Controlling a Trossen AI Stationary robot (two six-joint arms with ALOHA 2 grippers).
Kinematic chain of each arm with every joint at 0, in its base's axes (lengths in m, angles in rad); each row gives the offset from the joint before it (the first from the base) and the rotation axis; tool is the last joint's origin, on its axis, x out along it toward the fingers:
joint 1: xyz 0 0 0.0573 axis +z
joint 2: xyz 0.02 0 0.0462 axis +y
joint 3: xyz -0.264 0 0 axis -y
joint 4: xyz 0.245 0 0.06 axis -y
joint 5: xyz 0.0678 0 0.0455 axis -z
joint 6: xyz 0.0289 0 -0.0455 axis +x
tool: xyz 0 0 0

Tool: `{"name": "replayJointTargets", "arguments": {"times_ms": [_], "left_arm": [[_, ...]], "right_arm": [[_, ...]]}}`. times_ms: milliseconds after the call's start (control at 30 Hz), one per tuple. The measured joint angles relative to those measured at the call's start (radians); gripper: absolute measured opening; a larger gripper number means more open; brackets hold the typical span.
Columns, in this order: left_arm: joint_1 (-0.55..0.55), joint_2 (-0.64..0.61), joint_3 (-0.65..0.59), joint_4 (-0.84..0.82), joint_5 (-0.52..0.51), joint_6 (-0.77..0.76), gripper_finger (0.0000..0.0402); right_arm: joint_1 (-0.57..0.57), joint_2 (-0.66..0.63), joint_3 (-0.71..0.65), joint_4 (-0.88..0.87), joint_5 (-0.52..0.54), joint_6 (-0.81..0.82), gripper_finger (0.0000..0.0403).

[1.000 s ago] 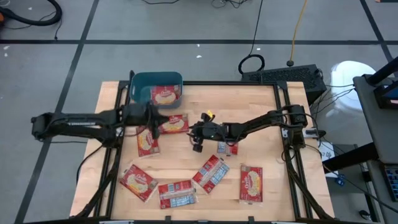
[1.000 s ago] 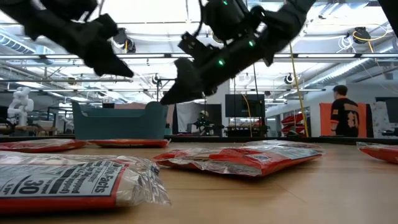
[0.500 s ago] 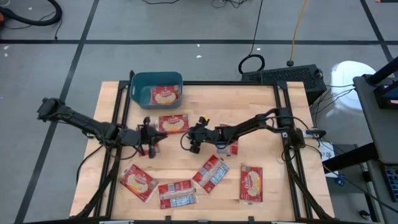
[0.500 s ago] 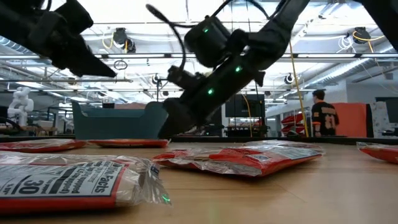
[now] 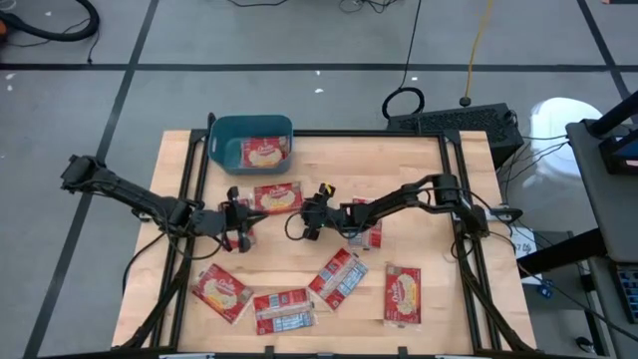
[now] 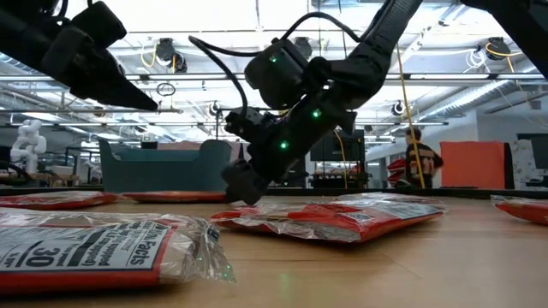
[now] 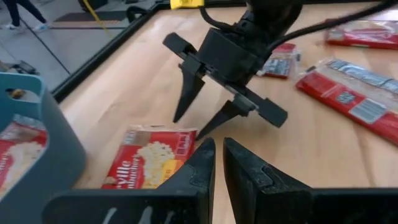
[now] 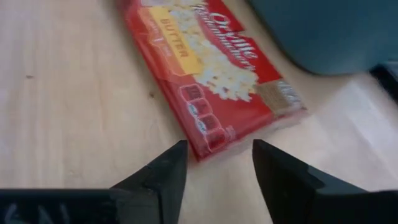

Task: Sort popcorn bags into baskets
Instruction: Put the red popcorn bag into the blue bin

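A red popcorn bag [image 5: 277, 197] lies flat on the wooden table, picture side up, just in front of the teal basket [image 5: 224, 135]. Another bag [image 5: 264, 152] lies in the basket. My right gripper [image 8: 217, 146] is open and low over the table. Its fingers stand on either side of the bag's near corner [image 8: 205, 144]; I cannot tell whether they touch it. My left gripper [image 7: 219, 146] is shut and empty. It hangs above the table to the bag's left and points toward the right gripper [image 7: 189, 126].
Several more bags lie along the table's near half [image 5: 221, 292] [image 5: 284, 309] [image 5: 337, 277] [image 5: 403, 295]. One bag [image 5: 364, 235] lies under the right arm, another [image 5: 239, 232] below the left gripper. The low view shows a person in the room behind.
My left gripper has swung away from the basket toward the table's near edge and sunk a little, and is still moving. My right gripper has come down and tipped toward the bag in front of the basket, and now stands at the bag's corner.
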Motion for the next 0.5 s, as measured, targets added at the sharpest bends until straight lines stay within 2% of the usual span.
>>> {"name": "replayJointTargets", "arguments": {"times_ms": [133,333,400,500], "left_arm": [[0.024,0.000,0.000,-0.001,-0.010,0.013,0.0037],[0.046,0.000,0.000,-0.015,-0.005,0.012,0.0037],[0.050,0.000,0.000,-0.030,-0.005,0.021,0.0037],[0.060,0.001,0.000,-0.054,-0.004,0.020,0.0038]], "right_arm": [[-0.041,0.002,0.000,0.003,-0.144,-0.007,0.0125],[-0.047,0.005,0.000,0.015,-0.158,-0.009,0.0021],[-0.049,0.005,-0.001,0.037,-0.161,-0.027,0.0007],[-0.038,-0.010,-0.001,0.060,-0.162,-0.054,0.0008]]}}
